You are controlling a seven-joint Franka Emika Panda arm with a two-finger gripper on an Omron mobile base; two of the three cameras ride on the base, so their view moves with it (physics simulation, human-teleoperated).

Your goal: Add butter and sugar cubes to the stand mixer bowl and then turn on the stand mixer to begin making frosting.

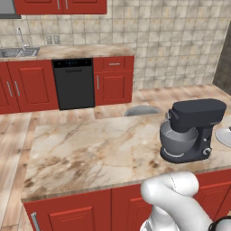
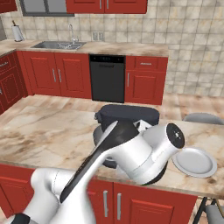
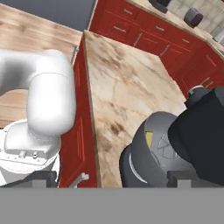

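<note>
Marble-look island counter (image 1: 90, 153) takes up most of the left base view, tan and brown veins, red cabinet fronts under it. Over at about 3 o'clock on it sits the stand mixer (image 1: 196, 128), dark charcoal, head down over the stand mixer bowl (image 1: 177, 140), which is grey metal and sits on the mixer's round base. Just past the mixer at the right edge you can see a slice of a white plate (image 1: 224, 135). Behind the island there's a black dishwasher (image 1: 73, 83) in the red cabinet run, sink (image 1: 18, 52) at 10 o'clock.

Right base view: the arm's forearm and wrist cover most of the mixer, only the dark head (image 2: 127, 114) pokes out above it. The plate (image 2: 194, 162) lies on the counter at 3 o'clock of the arm, nothing on it that I can make out.

Hand view: gripper (image 3: 109, 179) sits at 6 o'clock, fingers spread as wide as they go, nothing between them, touching nothing. The bowl (image 3: 146, 153) is right ahead of it, with something small and yellow (image 3: 149, 139) inside it by the whisk wires. Can't spot any sugar cubes.
</note>
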